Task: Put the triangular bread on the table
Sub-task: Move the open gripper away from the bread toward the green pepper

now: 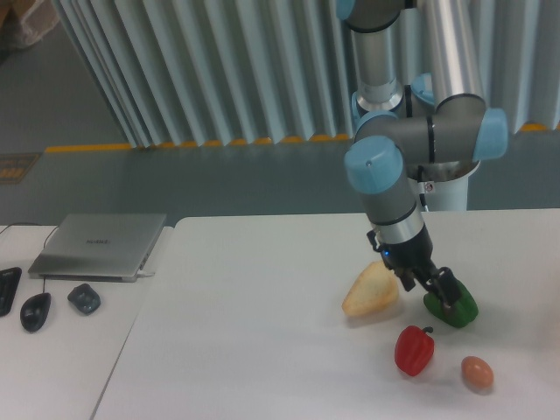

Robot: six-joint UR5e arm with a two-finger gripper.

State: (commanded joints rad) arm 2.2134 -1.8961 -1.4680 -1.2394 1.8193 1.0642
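Note:
The triangular bread [370, 292], a pale tan wedge, lies on the white table [254, 341] just left of the arm's wrist. My gripper [430, 290] is tilted down and to the right, beside the bread's right end and apart from it. It is open and nothing sits between its fingers. Its dark fingers overlap the green bell pepper [458, 307] behind them.
A red bell pepper [414, 350] and a small brownish-orange egg-shaped thing [477, 373] lie in front of the gripper. On the adjoining desk at left are a closed laptop [99, 244], a mouse [35, 311] and a small dark object [84, 298].

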